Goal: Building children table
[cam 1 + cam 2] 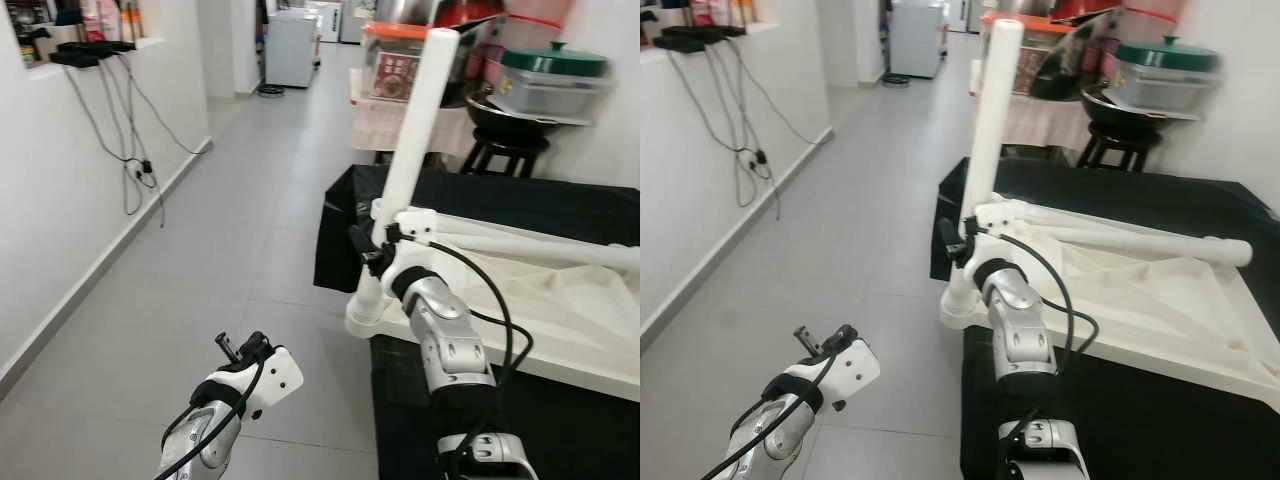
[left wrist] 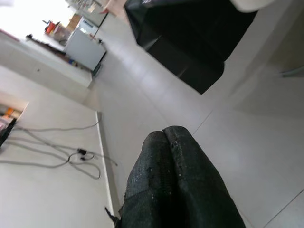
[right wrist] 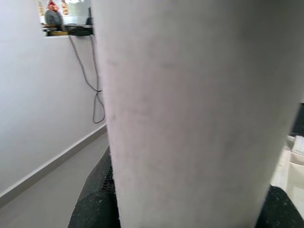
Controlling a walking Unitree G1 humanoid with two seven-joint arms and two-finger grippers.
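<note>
1. Right gripper [image 1: 372, 250]: clenched around the white table leg [image 1: 412, 135], low on the leg just above its joint with the tabletop corner. In the right wrist view the leg [image 3: 194, 109] sits close before the camera with a black finger [image 3: 95, 199] on either side.
2. White table leg: a round tube, standing nearly upright with a slight tilt, its foot in the corner socket [image 1: 365, 312] of the upturned children's table [image 1: 560, 330].
3. Children's table: white, lying upside down on a black cloth [image 1: 520, 205]; its corner overhangs the cloth's edge above the floor. A second white leg [image 1: 560, 250] lies flat across the underside.
4. Left gripper [image 1: 243, 348]: free of any object, held low over the grey tiled floor [image 1: 230, 220], well apart from the table. In the left wrist view its two black fingers [image 2: 175, 180] are pressed together with nothing between them.
5. Surroundings: a white wall on the robot's left with hanging cables [image 1: 130, 150]; beyond the table, a black stool [image 1: 505, 150] and a green-lidded pot [image 1: 555, 75] among stacked kitchenware.
</note>
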